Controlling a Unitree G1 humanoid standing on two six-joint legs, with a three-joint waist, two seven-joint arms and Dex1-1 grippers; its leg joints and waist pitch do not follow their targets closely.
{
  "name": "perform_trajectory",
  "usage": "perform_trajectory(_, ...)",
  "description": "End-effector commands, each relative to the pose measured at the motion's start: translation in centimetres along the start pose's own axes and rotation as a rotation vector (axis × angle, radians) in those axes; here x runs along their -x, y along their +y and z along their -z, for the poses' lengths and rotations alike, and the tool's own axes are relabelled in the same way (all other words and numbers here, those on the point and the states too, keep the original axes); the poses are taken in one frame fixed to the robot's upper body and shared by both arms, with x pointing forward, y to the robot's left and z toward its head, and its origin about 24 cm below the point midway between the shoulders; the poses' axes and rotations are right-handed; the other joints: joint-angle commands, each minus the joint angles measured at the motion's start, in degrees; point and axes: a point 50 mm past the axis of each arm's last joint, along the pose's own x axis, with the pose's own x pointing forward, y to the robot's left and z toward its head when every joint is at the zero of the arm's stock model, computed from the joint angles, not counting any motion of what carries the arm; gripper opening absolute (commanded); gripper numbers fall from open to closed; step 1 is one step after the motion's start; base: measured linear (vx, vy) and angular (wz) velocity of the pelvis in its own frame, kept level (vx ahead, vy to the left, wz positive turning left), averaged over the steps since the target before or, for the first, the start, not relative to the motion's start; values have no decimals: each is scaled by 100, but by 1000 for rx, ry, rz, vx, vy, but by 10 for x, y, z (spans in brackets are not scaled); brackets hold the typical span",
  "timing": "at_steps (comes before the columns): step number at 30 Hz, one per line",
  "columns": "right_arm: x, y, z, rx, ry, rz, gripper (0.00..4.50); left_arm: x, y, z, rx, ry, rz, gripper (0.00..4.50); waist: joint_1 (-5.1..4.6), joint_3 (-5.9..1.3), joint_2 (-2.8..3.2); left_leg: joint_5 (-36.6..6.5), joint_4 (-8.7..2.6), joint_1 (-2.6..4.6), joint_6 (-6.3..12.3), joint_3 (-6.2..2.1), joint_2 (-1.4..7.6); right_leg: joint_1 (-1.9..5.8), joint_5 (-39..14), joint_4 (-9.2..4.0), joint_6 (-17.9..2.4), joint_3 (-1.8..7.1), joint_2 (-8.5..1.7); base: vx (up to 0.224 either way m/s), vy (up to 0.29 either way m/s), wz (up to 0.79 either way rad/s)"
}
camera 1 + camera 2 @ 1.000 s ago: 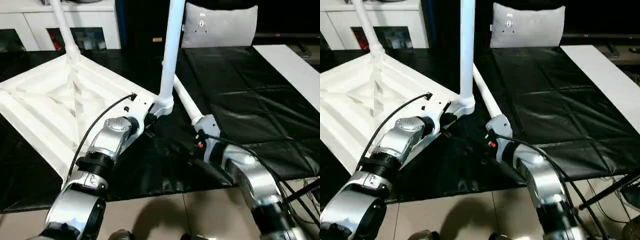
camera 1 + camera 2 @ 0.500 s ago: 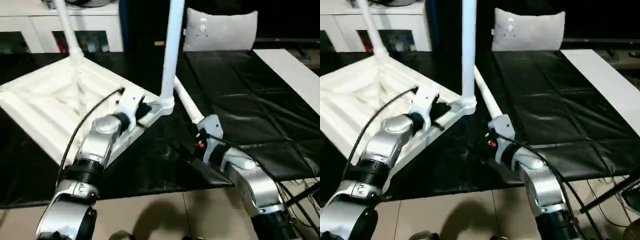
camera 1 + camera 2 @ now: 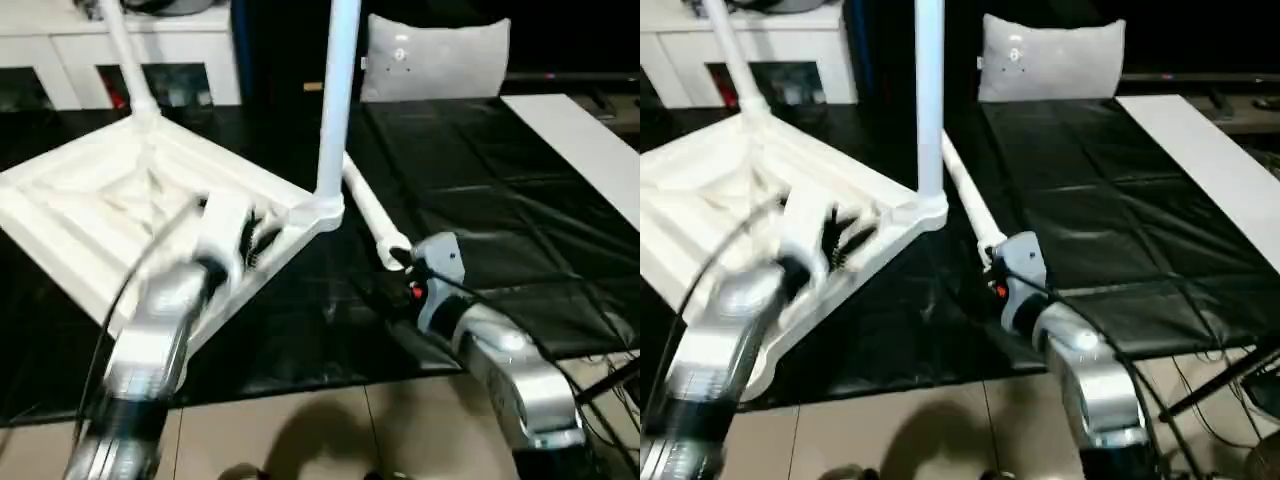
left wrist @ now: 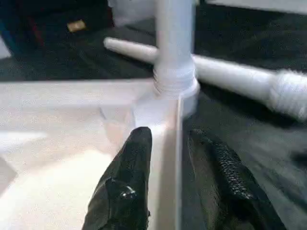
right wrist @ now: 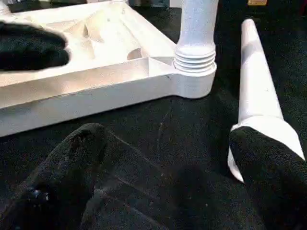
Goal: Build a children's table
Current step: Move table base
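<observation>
Standing: two legs (image 3: 335, 100) socketed in tabletop (image 3: 110, 215) | loose leg (image 5: 256, 91) lying right | left pincer (image 4: 168, 187) straddling rim, right pincer (image 5: 163, 177) released.

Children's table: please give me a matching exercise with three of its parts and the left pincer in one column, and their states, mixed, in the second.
1 tabletop
2 near corner leg
3 loose leg
4 left pincer

A lying on the black mat
B standing upright on the tabletop
C underside up
D open, astride the tabletop's edge

Pairs: 1-C, 2-B, 3-A, 4-D
</observation>
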Motion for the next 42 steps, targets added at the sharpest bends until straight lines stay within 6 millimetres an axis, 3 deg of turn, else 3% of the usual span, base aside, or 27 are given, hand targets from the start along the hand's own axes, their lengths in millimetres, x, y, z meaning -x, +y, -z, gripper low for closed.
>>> perform_trajectory(1, 0, 5, -3, 19, -10, -24, 450, 10, 20, -10, -82, 32, -98, 168, -35, -330, 36, -2339, -425, 135, -32, -113, 191, 223, -3129, -528, -224, 260, -320, 0, 0, 0)
perform_trajectory(2, 0, 7, -3, 22, -7, -41, 450, 14, 30, -11, -91, 64, -141, 168, -45, -318, 17, -2397, -423, 145, -38, -110, 179, 210, -3250, -550, -157, 250, -308, 0, 0, 0)
perform_trajectory(6, 0, 10, -3, 63, 24, -84, 450, 29, 51, -9, -216, 204, -148, 168, -93, -279, 58, -2779, -412, 224, -115, -162, 145, 174, -3792, -636, 99, 188, -300, 0, 0, 0)
perform_trajectory(9, 1, 9, -2, 79, 42, -92, 450, 46, 63, -7, -295, 335, -117, 168, -146, -281, 102, -2985, -440, 244, -176, -199, 166, 168, -3665, -607, 9, 203, -299, 0, 0, 0)
perform_trajectory(10, 2, 9, -2, 85, 47, -102, 450, 60, 75, -9, -320, 426, -130, 168, -182, -276, 106, -3107, -458, 229, -193, -214, 173, 176, -3643, -588, -41, 207, -299, 0, 0, 0)
perform_trajectory(11, 2, 9, -2, 85, 47, -102, 450, 60, 75, -9, -320, 426, -130, 168, -193, -280, 107, -3144, -458, 231, -207, -219, 177, 177, -3613, -579, -68, 212, -303, 0, 0, 0)
perform_trajectory(13, 3, 9, -2, 98, 55, -119, 450, 78, 93, -15, -395, 536, -183, 168, -207, -276, 123, -3256, -450, 252, -220, -225, 168, 150, -3586, -560, -142, 234, -309, 0, 0, 0)
perform_trajectory(17, 3, 11, -3, 114, 63, -159, 450, 105, 109, -17, -446, 710, -218, 168, -235, -246, 108, -3225, -434, 246, -194, -222, 149, 139, -3779, -579, -146, 231, -329, 0, 0, 0)
perform_trajectory(20, 3, 11, -3, 118, 65, -165, 450, 117, 111, -12, -465, 805, -203, 168, -235, -249, 128, -3296, -415, 303, -210, -227, 161, 100, -3844, -609, -162, 226, -333, 0, 0, 0)
perform_trajectory(23, 2, 11, -3, 121, 68, -170, 450, 130, 106, -1, -459, 927, -129, 168, -255, -236, 109, -3408, -453, 256, -212, -243, 176, 125, -3822, -580, -174, 233, -328, 0, 0, 0)
perform_trajectory(24, 1, 11, -3, 122, 68, -171, 450, 133, 102, 5, -448, 964, -84, 168, -259, -233, 113, -3467, -448, 270, -221, -247, 176, 112, -3873, -584, -168, 235, -338, 0, 0, 0)
perform_trajectory(28, -2, 11, -3, 128, 70, -177, 450, 137, 84, 18, -394, 1020, 53, 168, -268, -220, 120, -3525, -438, 295, -227, -249, 176, 98, -3962, -612, -169, 222, -341, 0, 0, 0)
perform_trajectory(32, -2, 11, -3, 128, 70, -177, 450, 137, 84, 18, -394, 1020, 53, 168, -290, -207, 107, -3589, -423, 303, -241, -253, 159, 99, -4082, -644, -102, 185, -330, 0, 0, 0)
perform_trajectory(35, -2, 11, -3, 128, 70, -177, 450, 137, 84, 18, -394, 1020, 53, 168, -350, -159, 116, -3847, -372, 378, -230, -268, 132, 68, -4450, -783, 80, 29, -286, 0, 0, 0)
perform_trajectory(36, -2, 11, -3, 129, 70, -177, 450, 137, 83, 19, -391, 1023, 58, 168, -399, -125, 146, -4111, -409, 399, -235, -301, 156, 110, -4436, -813, 148, -88, -233, 0, 0, 0)
perform_trajectory(37, -8, 12, -3, 135, 71, -183, 450, 132, 72, 31, -355, 1004, 117, 168, -426, -86, 222, -4717, -657, 297, -296, -358, 299, 321, -3890, -597, 70, -193, -116, -69, 11, -5)
perform_trajectory(38, -11, 13, -3, 137, 71, -187, 450, 124, 64, 39, -326, 958, 147, 168, -165, -131, 300, -5259, -1143, -166, -401, -348, 513, 734, -2142, 568, -303, 67, -92, 0, 0, 0)
perform_trajectory(39, -11, 13, -3, 137, 71, -187, 450, 124, 64, 39, -326, 958, 147, 168, -113, -96, 233, -5360, -1228, -185, -338, -236, 509, 645, -1657, 712, -282, 177, -29, 0, 0, 0)
perform_trajectory(40, -13, 14, -4, 138, 71, -190, 450, 112, 55, 48, -281, 890, 157, 168, -56, -150, 39, -4731, -968, 177, -428, -77, 274, 303, -2723, 456, -256, 481, -127, 0, 0, 0)
perform_trajectory(41, -13, 14, -4, 138, 71, -191, 450, 110, 54, 49, -276, 881, 157, 168, -171, -156, -191, -3870, -417, 363, -422, -149, 44, 31, -4447, -263, -110, 515, -398, 47, -68, 8)
perform_trajectory(42, -13, 15, -3, 137, 72, -191, 450, 102, 49, 52, -242, 844, 161, 168, -67, -90, -175, -2172, 530, 659, -206, -210, -144, -374, -6645, -930, 59, 665, -861, 38, -63, -12)
